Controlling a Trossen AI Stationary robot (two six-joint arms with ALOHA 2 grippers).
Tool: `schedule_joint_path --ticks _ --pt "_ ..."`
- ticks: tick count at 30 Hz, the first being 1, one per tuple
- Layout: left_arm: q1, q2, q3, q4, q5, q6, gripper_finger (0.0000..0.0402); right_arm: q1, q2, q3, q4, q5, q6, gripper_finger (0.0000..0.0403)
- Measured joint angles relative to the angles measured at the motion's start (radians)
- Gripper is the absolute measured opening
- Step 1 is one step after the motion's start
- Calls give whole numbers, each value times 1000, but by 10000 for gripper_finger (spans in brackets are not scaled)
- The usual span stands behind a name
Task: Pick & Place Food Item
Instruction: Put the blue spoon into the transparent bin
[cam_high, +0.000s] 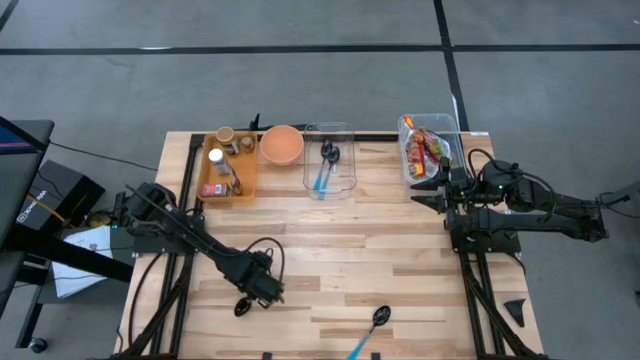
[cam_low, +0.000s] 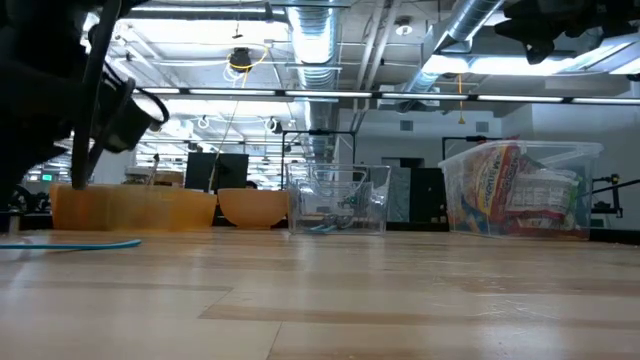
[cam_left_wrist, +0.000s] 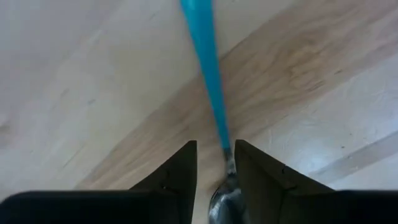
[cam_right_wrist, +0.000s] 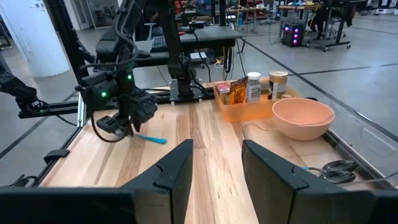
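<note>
My left gripper (cam_high: 262, 290) is over the near left part of the table. It is closing on a spoon with a blue handle (cam_left_wrist: 208, 74), which also shows in the right wrist view (cam_right_wrist: 152, 139) and the low view (cam_low: 70, 243). In the high view the arm hides all but the bowl of this spoon. A clear bin of snack packets (cam_high: 430, 150) stands at the far right. My right gripper (cam_high: 428, 190) is open and empty, raised just in front of that bin and pointing toward the table's left. My left gripper has the spoon's metal neck (cam_left_wrist: 228, 163), where the blue handle ends, between its two fingers. The bowl (cam_left_wrist: 222, 200) sits farther back between them. The handle reaches out past the fingertips, level and close over the table. Whether it touches the wood, I cannot tell.
A second blue-handled spoon (cam_high: 372, 328) lies at the table's near edge. At the far edge stand an orange tray with jars (cam_high: 228, 165), an orange bowl (cam_high: 282, 145) and a clear container holding spoons (cam_high: 328, 160). Bare wood lies in the middle.
</note>
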Motion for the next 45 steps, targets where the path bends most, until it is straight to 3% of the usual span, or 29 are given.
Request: schedule_joint_path --ticks 8,14,17,21,25,29,33,37,41,45 --pt "-3 -7 -69 115 3 5 94 0 0 0 0 0 0 134" --pt "-19 -8 -73 128 -10 50 17 0 0 0 0 0 0 134" --pt "-22 -17 -76 138 -40 54 11 0 0 0 0 0 0 134" --pt "-25 -49 -82 203 -122 65 5 0 0 0 0 0 0 134" --pt "-23 -106 -78 349 -301 127 4 0 0 0 0 0 0 134" --pt "-25 -137 -78 601 -487 263 4 0 0 0 1 0 0 134" --pt "-22 -138 -77 933 -731 506 3 0 0 0 5 0 -6 134" --pt "-9 -110 -76 1320 -886 812 4 0 0 0 5 -1 -32 134" --pt "27 -55 -76 1736 -914 1116 3 0 0 0 5 -18 -56 134" --pt "97 19 -76 2102 -805 1267 3 0 0 0 10 -19 -69 134"
